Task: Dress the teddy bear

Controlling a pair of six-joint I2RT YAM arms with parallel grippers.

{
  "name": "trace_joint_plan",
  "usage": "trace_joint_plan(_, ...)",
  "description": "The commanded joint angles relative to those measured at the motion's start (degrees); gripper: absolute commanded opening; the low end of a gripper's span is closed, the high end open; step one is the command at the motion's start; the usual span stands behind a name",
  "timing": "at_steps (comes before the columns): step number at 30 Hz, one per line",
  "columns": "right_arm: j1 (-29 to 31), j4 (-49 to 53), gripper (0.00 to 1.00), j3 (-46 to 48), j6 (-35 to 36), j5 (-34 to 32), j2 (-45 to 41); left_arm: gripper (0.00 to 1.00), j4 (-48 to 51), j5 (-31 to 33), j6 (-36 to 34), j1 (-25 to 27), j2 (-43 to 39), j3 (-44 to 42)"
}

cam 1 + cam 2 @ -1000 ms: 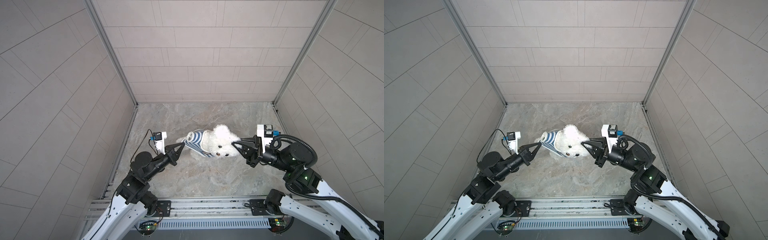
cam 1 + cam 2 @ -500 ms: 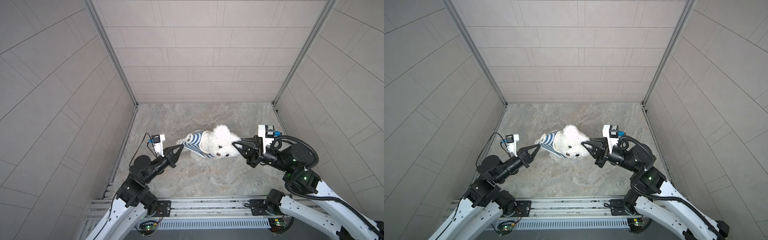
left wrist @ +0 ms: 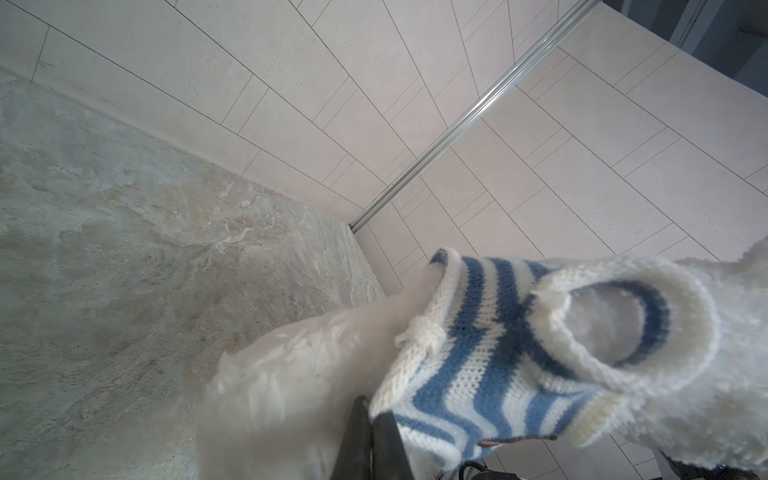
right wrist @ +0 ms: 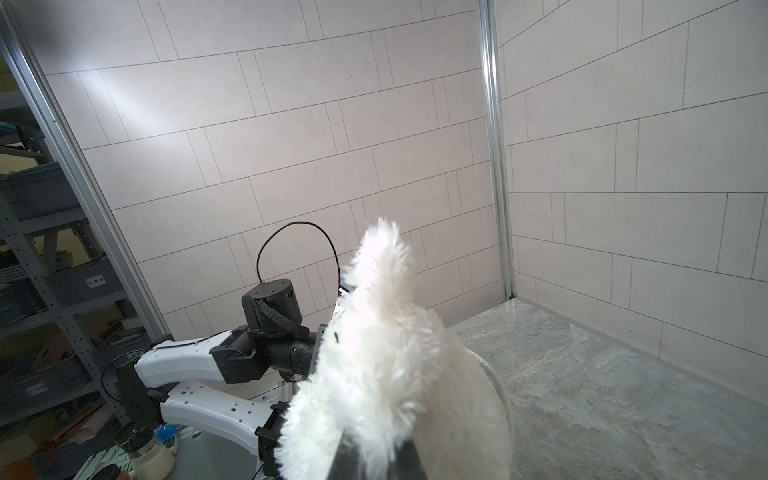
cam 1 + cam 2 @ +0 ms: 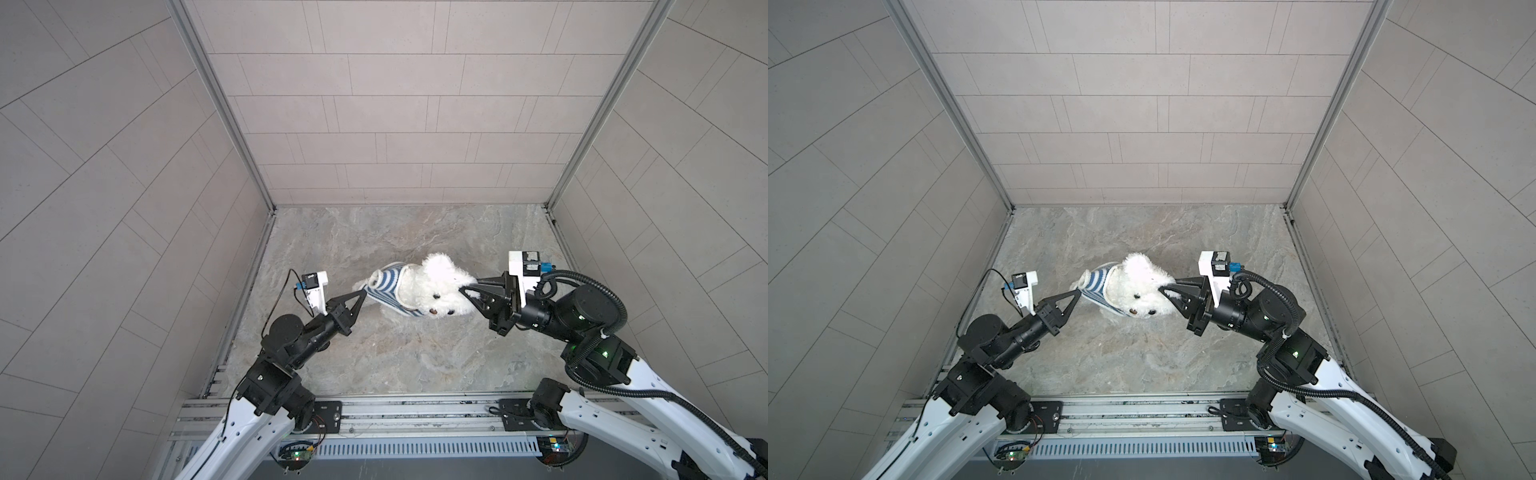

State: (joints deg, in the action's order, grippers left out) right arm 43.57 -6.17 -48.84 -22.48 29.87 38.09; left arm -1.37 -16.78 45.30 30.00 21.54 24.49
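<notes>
The white fluffy teddy bear hangs stretched between my two grippers over the middle of the table, face toward the camera. A blue-and-white striped shirt covers its body. My left gripper is shut on the shirt's lower edge; the left wrist view shows the shirt pinched at the left gripper, one sleeve hole gaping empty. My right gripper is shut on fur at the bear's head. In the right wrist view the bear fills the right gripper.
The marbled grey table is boxed in by tiled walls on three sides, with a metal rail along the front. Behind the bear, the left arm faces the right wrist camera. Shelving stands outside the cell.
The left arm has sunk and drawn back slightly, keeping its hold on the shirt. The bear and the right gripper have hardly moved.
</notes>
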Motion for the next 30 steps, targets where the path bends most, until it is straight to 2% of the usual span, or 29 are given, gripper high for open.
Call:
trace_joint_plan(1, -0.07, -7.72, 0.00, -3.02, 0.46, 2.04, -0.57, 0.00, 0.44, 1.55, -2.77, -0.82, -0.58, 0.82)
trace_joint_plan(4, 0.02, -9.17, 0.00, -2.97, 0.53, 3.03, -0.29, 0.00, 4.44, 3.31, -5.03, -0.82, 0.34, 2.41)
trace_joint_plan(8, 0.15, -11.25, 0.00, -2.59, 0.34, 3.79, -0.46, 0.00, 4.79, 3.75, -4.43, -0.82, 2.65, 2.30)
trace_joint_plan(13, 0.12, -14.31, 0.00, -1.56, 0.02, 3.93, -2.03, 0.00, 13.29, 11.15, -4.76, -0.82, 5.02, 2.02)
trace_joint_plan(17, 0.11, -13.15, 0.00, -1.67, 0.41, 4.31, -2.14, 0.00, 10.02, 8.98, -3.03, -0.82, 5.27, 0.19)
trace_joint_plan(22, 0.11, -13.60, 0.00, -0.84, 0.62, 3.97, -2.57, 0.00, 12.70, 10.80, -3.76, -0.83, 4.83, 1.47)
trace_joint_plan(30, 0.11, -13.04, 0.00, -0.96, 1.00, 3.51, -2.59, 0.00, 10.94, 8.56, -4.02, -0.82, 5.28, 1.87)
